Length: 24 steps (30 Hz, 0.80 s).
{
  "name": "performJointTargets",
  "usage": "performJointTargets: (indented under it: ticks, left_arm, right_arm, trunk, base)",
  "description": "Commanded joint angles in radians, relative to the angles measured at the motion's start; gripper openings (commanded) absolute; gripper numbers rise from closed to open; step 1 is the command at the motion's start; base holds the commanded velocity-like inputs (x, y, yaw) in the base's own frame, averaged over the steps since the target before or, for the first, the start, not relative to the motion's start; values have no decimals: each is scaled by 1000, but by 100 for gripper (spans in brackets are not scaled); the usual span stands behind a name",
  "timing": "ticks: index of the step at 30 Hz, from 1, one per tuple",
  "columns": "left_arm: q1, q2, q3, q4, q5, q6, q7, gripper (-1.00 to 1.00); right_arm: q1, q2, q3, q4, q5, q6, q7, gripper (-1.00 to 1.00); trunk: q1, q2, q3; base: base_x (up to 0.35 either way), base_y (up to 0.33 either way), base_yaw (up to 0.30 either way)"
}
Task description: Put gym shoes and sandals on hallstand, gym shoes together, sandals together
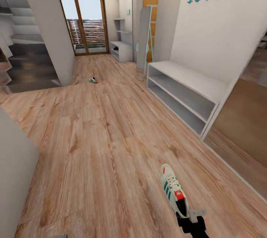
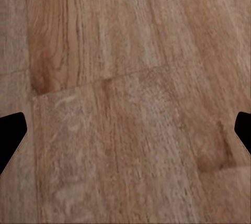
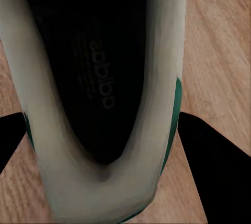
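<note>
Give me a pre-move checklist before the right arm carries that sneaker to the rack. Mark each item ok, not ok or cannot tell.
1. Right gripper at the gym shoe: ok, its fingers flank the heel in the right wrist view.
2. Grip firm enough to lift: cannot tell, contact is not clear.
3. Hallstand shelves free to take the shoe: ok, top and both open shelves look bare.
4. Floor between shoe and hallstand: ok, nothing lies in the way.
5. Left gripper free: ok, open over bare planks.
6. Second gym shoe located: ok, it lies far down the corridor.
</note>
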Motion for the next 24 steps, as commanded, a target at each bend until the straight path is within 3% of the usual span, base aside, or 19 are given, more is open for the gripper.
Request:
performJointTargets:
  ticks: [1,12,24]
  left_arm:
    - [-1,-1,9,0,-3,-4,-9,100]
    - [-1,-1,9,0,-3,-4,-9,100]
    - [-1,-1,9,0,-3,-4,-9,100]
  right_arm:
    - [0,0,3,1,5,-2,-3,-100]
    - [0,0,3,1,5,-2,-3,-100]
    - [0,0,3,1,5,-2,-3,-100]
  trunk:
    - [0,0,1]
    - [0,0,15]
    - [0,0,30]
  base:
    - [336,0,163]
    - [337,-25,163]
    - [337,-127,163]
